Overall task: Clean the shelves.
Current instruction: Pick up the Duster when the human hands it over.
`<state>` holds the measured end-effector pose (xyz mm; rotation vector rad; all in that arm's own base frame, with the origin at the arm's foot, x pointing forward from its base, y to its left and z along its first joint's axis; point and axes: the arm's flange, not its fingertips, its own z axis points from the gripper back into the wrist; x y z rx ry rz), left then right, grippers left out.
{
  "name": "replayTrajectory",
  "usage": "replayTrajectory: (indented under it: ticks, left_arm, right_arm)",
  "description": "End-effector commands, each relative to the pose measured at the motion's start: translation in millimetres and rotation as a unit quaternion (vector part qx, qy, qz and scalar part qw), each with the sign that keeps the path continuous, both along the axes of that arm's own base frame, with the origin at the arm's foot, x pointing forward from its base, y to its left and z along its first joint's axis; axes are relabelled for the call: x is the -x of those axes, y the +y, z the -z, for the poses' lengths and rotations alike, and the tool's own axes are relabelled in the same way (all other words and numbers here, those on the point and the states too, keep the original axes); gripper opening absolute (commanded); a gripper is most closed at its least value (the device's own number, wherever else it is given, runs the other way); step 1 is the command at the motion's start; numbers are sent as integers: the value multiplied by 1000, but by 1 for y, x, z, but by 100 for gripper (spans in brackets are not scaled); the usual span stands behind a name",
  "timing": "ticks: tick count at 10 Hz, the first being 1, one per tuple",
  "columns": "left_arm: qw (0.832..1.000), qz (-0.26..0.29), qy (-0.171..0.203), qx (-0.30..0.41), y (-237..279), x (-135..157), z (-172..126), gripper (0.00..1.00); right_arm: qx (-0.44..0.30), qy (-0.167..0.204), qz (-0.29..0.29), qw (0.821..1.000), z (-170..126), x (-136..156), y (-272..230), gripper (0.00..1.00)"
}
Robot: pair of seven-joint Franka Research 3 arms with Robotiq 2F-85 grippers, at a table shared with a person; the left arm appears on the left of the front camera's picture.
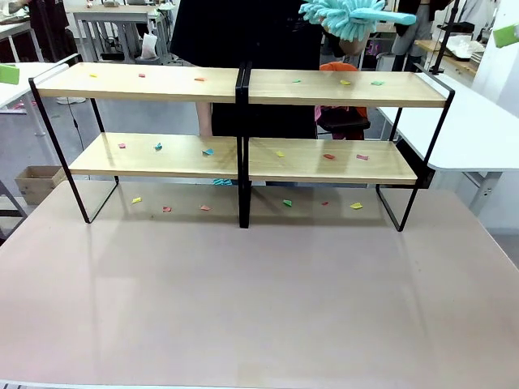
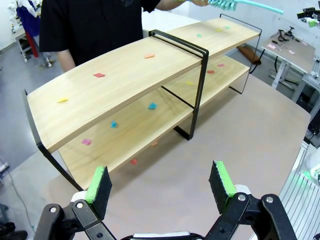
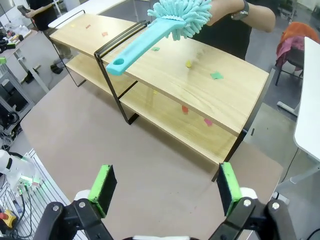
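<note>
Both robot pincers hang wide open and hold nothing above a beige desk [image 1: 259, 300]. The shelves [image 1: 243, 85], two joined two-tier wooden racks in black metal frames, stand across the desk's far half.

In the left wrist view, the left pincer [image 2: 159, 175] has its green-padded fingers [image 2: 98, 181] spread far apart over bare desktop. The shelves [image 2: 125, 85] lie straight ahead of it, with the near end of the rack just beyond one fingertip and the boards running away toward the far side.

In the right wrist view, the right pincer [image 3: 165, 175] is likewise fully spread. The shelves [image 3: 200, 80] lie ahead of it, with the near end of the rack just beyond the right fingertip.

Beyond the rack, on the side away from both pincers, a person in a black top [image 2: 90, 25] holds a teal duster [image 3: 150, 40]. Its fluffy head is in the air above the top board at the right arm's end.

Small coloured paper scraps [image 1: 200, 79] dot both tiers, and more lie on the desk beneath the lower boards.
</note>
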<state>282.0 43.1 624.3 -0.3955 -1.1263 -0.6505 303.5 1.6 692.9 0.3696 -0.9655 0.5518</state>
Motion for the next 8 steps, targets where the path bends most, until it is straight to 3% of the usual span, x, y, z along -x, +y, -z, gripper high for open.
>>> replayTrajectory:
  ticks: [1, 4, 5, 8]
  left_arm:
    - [1000, 3, 1, 0, 0, 1, 0, 100]
    - [1000, 3, 1, 0, 0, 1, 0, 100]
    - [1000, 3, 1, 0, 0, 1, 0, 100]
    - [1000, 3, 1, 0, 0, 1, 0, 100]
  right_arm:
    - [0, -1, -1, 1000, 0, 1, 0, 100]
    - [1, 0, 1, 1000, 0, 0, 0, 100]
    - [-17, 36, 12, 999, 16, 12, -4, 100]
    - [-68, 65, 56, 994, 38, 51, -56, 100]
